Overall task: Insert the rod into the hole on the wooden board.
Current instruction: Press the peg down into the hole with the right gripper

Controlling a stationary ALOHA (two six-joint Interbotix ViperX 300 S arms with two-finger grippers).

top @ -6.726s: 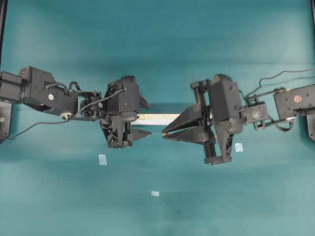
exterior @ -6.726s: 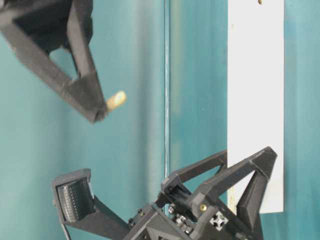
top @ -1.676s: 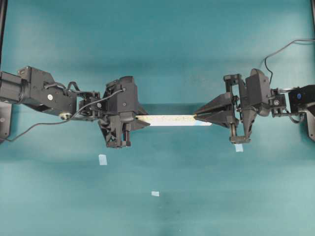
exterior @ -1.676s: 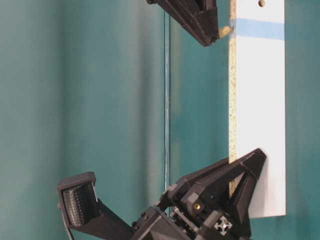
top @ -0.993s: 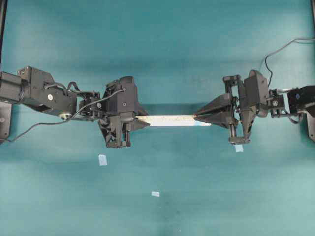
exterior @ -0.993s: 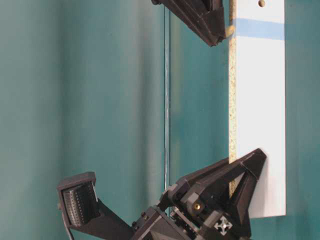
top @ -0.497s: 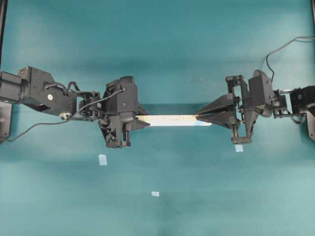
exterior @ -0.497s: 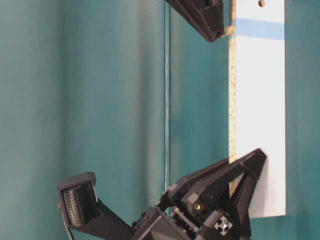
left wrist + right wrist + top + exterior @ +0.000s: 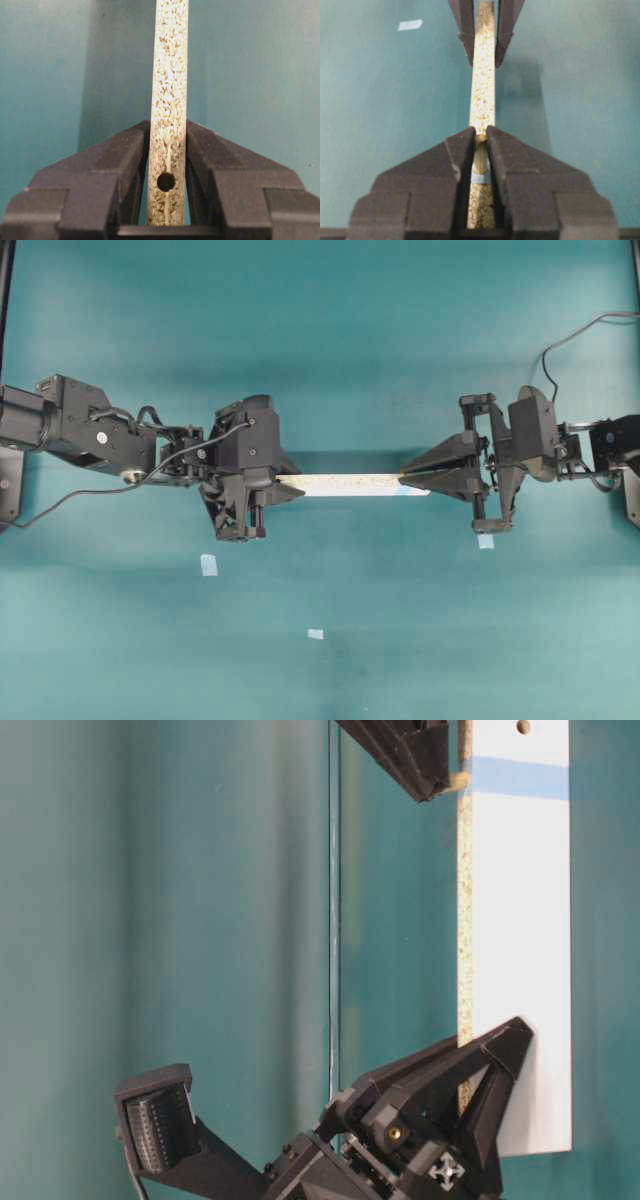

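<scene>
The wooden board (image 9: pixel 350 485) is held edge-up above the table, its speckled edge facing up. My left gripper (image 9: pixel 168 127) is shut on its plain end, where a small edge hole (image 9: pixel 166 181) shows. My right gripper (image 9: pixel 480 132) is shut on the rod (image 9: pixel 481 150), a short beige peg. The rod's tip (image 9: pixel 458 780) meets the board's speckled edge at the light-blue band (image 9: pixel 520 778). Any hole under the tip is hidden, and how deep the rod sits I cannot tell. A dark hole (image 9: pixel 523 726) shows on the white face past the band.
Pale-blue tape squares lie on the teal table (image 9: pixel 330 360): one front left (image 9: pixel 208 564), one front centre (image 9: pixel 315 634), one under the right arm (image 9: pixel 485 541). Both arms reach in from the sides, with a cable (image 9: pixel 560 335) looping at the right.
The right arm's wrist has drifted slightly to the right. The rod's tip stays against the board's edge at the blue band. The left arm and the board have not moved.
</scene>
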